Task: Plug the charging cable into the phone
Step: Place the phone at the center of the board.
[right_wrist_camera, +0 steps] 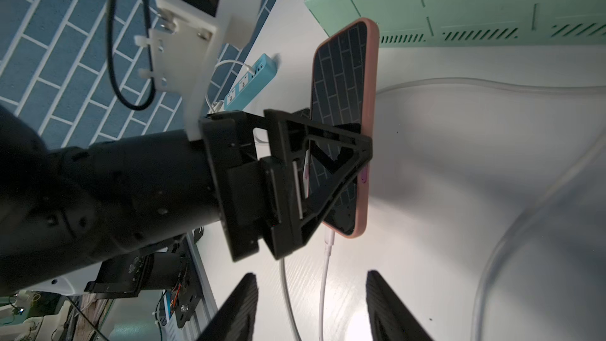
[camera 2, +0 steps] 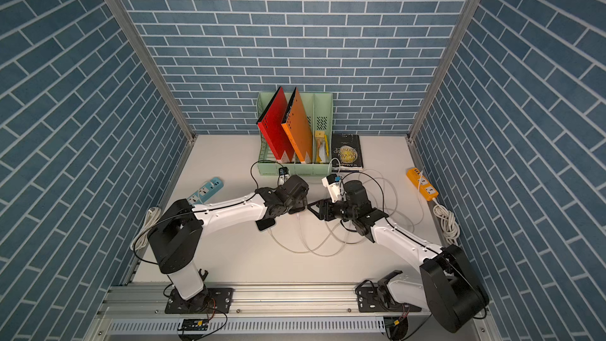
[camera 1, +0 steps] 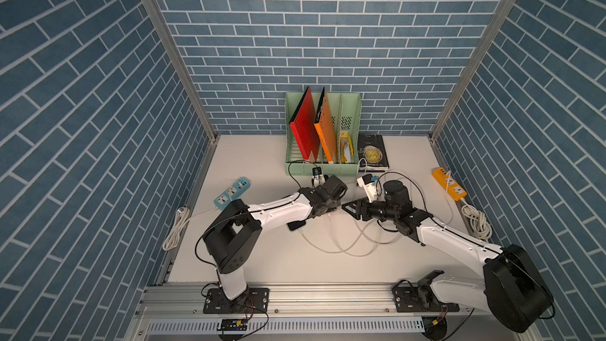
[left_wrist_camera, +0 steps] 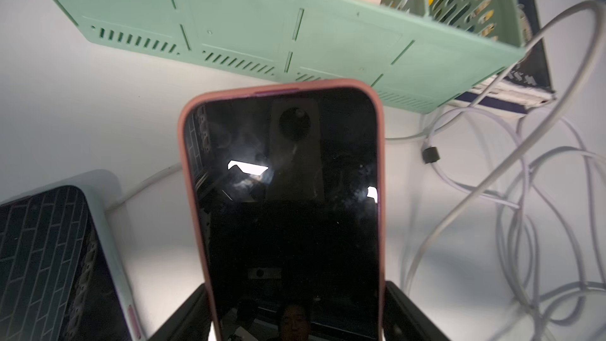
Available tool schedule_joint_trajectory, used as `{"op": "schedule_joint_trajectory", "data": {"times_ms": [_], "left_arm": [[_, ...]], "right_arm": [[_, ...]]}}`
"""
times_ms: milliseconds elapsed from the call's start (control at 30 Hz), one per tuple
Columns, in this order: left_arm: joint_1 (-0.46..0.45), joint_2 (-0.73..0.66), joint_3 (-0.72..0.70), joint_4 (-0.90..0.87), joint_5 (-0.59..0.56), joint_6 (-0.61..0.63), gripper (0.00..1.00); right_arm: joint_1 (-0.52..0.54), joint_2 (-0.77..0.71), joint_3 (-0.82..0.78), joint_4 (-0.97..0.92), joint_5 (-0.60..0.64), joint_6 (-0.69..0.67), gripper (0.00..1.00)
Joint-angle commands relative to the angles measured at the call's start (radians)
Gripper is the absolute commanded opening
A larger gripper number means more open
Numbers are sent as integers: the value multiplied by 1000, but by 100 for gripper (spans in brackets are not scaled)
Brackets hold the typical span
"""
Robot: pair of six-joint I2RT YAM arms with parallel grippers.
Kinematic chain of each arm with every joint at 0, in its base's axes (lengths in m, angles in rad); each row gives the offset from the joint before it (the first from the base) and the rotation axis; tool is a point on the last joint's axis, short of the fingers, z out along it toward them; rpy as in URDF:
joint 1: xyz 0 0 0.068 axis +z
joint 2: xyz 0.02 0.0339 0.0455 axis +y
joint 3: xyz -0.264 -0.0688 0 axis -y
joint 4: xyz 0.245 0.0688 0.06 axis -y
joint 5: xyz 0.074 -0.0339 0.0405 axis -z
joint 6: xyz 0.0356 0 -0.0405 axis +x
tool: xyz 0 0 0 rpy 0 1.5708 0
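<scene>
Pink-cased phone [right_wrist_camera: 341, 93] pinched by the left gripper [left_wrist_camera: 296, 313], white cable [right_wrist_camera: 324, 277] looks seated in its port, I think; right gripper [right_wrist_camera: 313, 306] spread, empty. Basically done.

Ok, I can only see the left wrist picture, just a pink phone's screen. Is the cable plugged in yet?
Observer: Looks so. In the right wrist view the white plug sits in the phone's bottom end.
Operator: Is the other hand holding the cable?
Observer: No. The right gripper has its fingers apart, and the cable runs between them, untouched.
</scene>
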Motion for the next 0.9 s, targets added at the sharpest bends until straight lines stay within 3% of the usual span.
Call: {"op": "schedule_joint_trajectory", "data": {"times_ms": [0, 433, 533, 633, 767, 867], "left_arm": [[10, 55, 59, -63, -30, -5, 0], [43, 163, 98, -87, 8, -11, 0], [47, 168, 98, -81, 22, -9, 8], [48, 169, 103, -78, 31, -6, 22], [50, 173, 112, -82, 40, -2, 32], [49, 175, 112, -72, 59, 11, 34]], "right_arm": [[-6, -13, -17, -31, 29, -45, 56], [-6, -12, -21, -36, 38, -50, 57], [-6, -8, -20, -35, 37, -50, 57], [-7, -5, -19, -36, 36, -50, 57], [-6, -9, -19, -45, 37, -54, 57], [-6, -14, -17, -49, 39, -55, 57]]}}
